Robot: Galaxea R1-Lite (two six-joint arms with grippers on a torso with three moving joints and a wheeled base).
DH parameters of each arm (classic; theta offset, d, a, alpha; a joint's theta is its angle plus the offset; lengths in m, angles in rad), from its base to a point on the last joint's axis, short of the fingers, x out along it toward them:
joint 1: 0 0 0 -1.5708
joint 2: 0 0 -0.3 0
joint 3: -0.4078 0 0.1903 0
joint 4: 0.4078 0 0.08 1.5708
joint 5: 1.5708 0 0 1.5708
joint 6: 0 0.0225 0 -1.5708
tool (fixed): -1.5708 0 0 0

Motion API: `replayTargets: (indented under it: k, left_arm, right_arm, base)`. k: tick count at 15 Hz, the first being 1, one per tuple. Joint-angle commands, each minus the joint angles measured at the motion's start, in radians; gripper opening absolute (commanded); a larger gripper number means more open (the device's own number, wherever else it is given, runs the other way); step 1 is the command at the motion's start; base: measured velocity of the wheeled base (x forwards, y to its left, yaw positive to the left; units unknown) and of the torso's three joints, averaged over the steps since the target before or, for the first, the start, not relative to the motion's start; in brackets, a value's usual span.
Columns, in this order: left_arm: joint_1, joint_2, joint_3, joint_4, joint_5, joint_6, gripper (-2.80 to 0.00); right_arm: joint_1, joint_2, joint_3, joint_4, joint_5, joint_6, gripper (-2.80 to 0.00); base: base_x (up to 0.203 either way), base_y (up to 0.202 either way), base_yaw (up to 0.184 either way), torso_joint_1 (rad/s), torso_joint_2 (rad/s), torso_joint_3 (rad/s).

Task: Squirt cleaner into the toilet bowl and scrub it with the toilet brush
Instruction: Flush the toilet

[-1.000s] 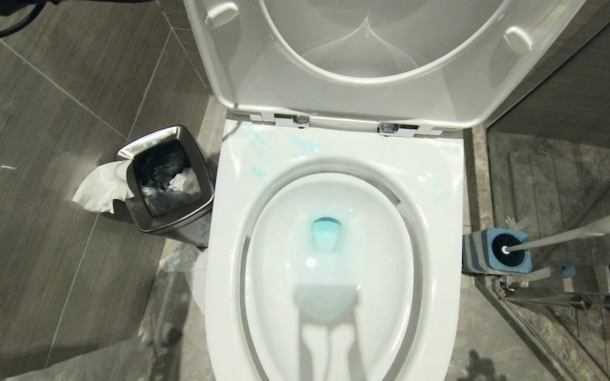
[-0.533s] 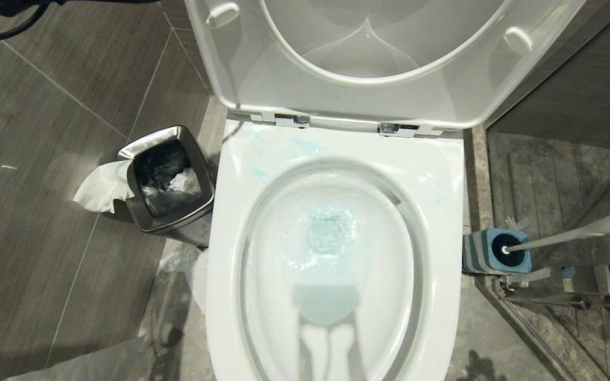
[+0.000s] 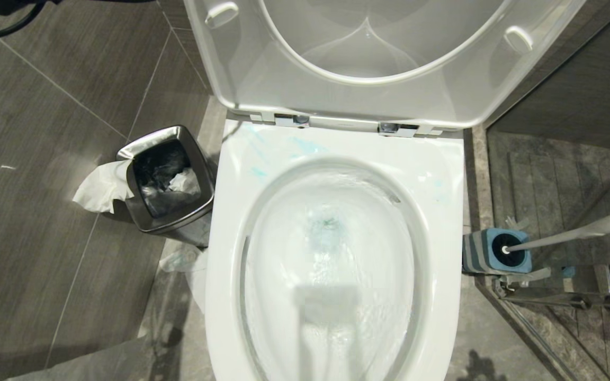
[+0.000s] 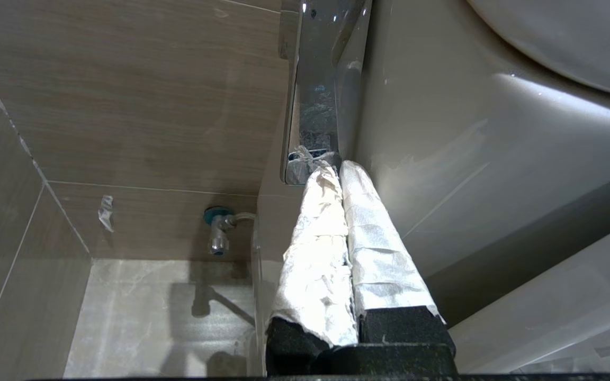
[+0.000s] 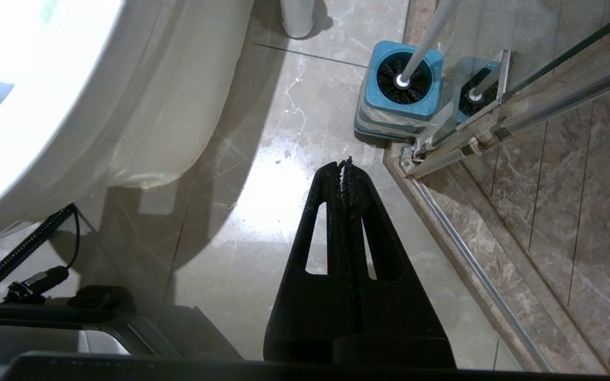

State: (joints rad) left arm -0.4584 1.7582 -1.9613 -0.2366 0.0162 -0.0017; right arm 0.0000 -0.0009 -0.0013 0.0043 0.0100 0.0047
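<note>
The white toilet bowl (image 3: 225,222) fills the middle of the head view, its seat and lid (image 3: 241,69) raised. Water swirls and foams inside it (image 3: 331,254). Thin teal smears of cleaner (image 3: 305,145) mark the rim below the hinges. The toilet brush (image 3: 575,235) stands in its blue striped holder (image 3: 487,254) on the floor to the bowl's right. My left gripper (image 4: 334,166), fingers wrapped in white paper, is shut, its tips against a chrome plate (image 4: 315,79) on the toilet's side. My right gripper (image 5: 344,164) hangs shut and empty above the floor, short of the holder (image 5: 395,111).
A steel waste bin (image 3: 164,177) with tissue (image 3: 101,185) draped over its edge stands left of the bowl. A glass shower door and metal frame (image 5: 469,143) run close beside the brush holder. A water valve (image 4: 217,233) sticks out of the wall.
The still teal pool in the bowl has broken into rushing, foaming water and the teal tint has mostly washed out. Neither arm has visibly moved.
</note>
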Motion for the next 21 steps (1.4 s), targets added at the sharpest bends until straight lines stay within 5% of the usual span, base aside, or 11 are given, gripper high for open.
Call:
replayTargets:
  k: [1,5,16,21]
  left_arm:
    - [0.012,-0.041,-0.001,-0.005,0.002,0.004,-2.80]
    - [0.034,-0.082,-0.001,-0.009,0.001,0.062,-2.80]
    - [0.088,-0.251,-0.001,-0.069,-0.001,0.110,-2.80]
    - [0.090,-0.346,-0.001,-0.008,-0.018,0.109,-2.80]
  right_arm:
    - [0.000,0.001,0.000,0.000,0.001,0.000,-2.80]
    - [0.000,0.001,0.000,0.000,0.001,0.001,-2.80]
    - [0.000,0.001,0.000,0.000,0.001,0.000,-2.80]
    - [0.000,0.001,0.000,0.000,0.001,0.000,-2.80]
  base:
    - [0.000,0.000,0.000,0.000,0.00,0.000]
    - [0.000,0.000,0.000,0.000,0.00,0.000]
    - [0.000,0.000,0.000,0.000,0.00,0.000]
    - [0.000,0.000,0.000,0.000,0.00,0.000]
